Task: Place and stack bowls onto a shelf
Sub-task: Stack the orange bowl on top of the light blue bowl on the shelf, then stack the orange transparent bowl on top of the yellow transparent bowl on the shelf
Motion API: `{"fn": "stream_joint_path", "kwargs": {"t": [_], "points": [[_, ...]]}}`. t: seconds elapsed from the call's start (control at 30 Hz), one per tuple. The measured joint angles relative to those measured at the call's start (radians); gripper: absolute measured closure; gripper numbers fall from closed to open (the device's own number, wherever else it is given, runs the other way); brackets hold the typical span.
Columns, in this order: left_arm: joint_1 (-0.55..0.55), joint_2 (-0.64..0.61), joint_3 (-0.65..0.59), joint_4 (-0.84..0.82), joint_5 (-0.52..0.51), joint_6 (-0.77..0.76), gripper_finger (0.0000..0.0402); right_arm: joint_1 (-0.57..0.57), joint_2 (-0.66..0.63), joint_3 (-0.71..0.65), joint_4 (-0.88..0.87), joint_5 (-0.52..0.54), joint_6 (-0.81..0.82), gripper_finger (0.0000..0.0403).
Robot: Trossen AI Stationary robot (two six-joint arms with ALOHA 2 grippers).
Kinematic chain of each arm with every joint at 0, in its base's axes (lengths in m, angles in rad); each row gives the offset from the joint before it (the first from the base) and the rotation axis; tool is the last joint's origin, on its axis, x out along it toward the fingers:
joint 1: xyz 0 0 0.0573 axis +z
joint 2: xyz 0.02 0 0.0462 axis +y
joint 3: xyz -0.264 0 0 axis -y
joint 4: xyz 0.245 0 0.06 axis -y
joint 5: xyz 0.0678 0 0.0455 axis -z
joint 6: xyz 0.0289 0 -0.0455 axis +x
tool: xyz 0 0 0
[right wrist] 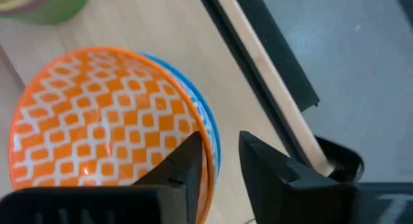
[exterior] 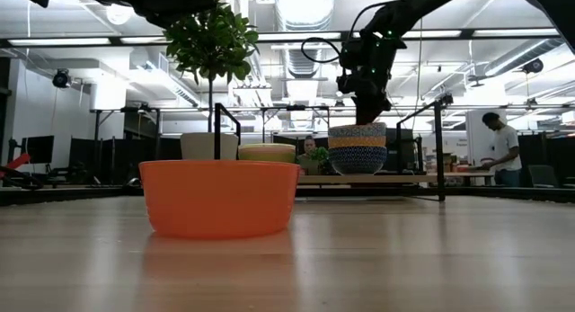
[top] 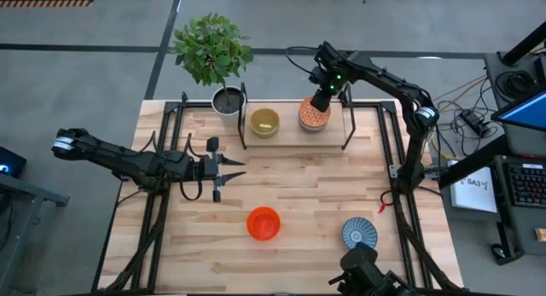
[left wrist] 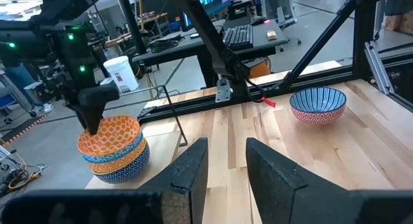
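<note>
Bright overhead striplights, soft shadows; right wrist view blurry.

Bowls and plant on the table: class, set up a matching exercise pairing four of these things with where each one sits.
Things:
1. red-orange bowl
2. blue-striped bowl
3. orange patterned bowl
4. plant pot

Places:
A. on top of a stack on the shelf
B. table's back edge, left of the shelf
C. table front, right side
D. table front, near the middle

Pairs: 1-D, 2-C, 3-A, 4-B
</note>
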Motion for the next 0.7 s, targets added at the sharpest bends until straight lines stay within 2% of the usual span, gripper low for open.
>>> {"fn": "stream_joint_path", "kwargs": {"t": [0.27,0.4,0.57,0.7], "points": [[0.000,0.000,0.000,0.000,0.000,-0.034,0.0313,0.008,-0.040,0.008,0.012,-0.007,0.006,0.0285],[0.000,0.000,0.000,-0.001,0.000,-0.080,0.0313,0.041,-0.092,0.008,0.008,-0.107,0.007,0.0290],[0.000,0.003,0.000,-0.008,0.000,-0.200,0.0313,0.127,-0.192,-0.029,0.062,-0.225,-0.006,0.0303],[-0.002,0.037,-0.003,-0.035,0.001,-0.333,0.0313,0.236,-0.298,-0.143,0.192,-0.247,-0.019,0.0313]]}}
